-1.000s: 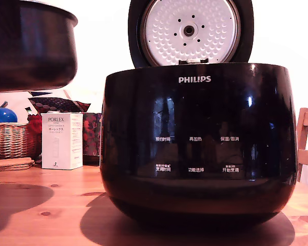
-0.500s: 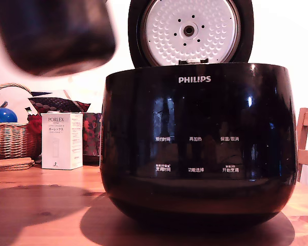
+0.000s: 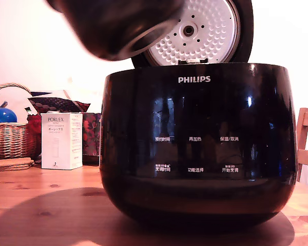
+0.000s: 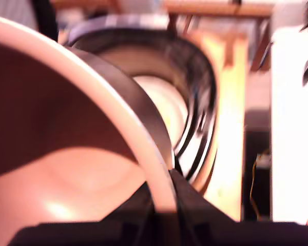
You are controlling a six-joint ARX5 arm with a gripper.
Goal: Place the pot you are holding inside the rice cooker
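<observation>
pot (image 3: 113, 25): airborne over the rice cooker (image 3: 197, 143) rim at the exterior view's left, tilted, base seemingly facing lower right; blurred.
gripper (image 4: 164, 204): clamped on the pot's rim.
room: cooker mouth open, lid (image 3: 210, 31) upright.

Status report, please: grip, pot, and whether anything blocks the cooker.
End effector shut on pot rim. Pot airborne, tilted, above cooker toward the exterior view's left; not yet in. Lid up, no block seen.
</observation>
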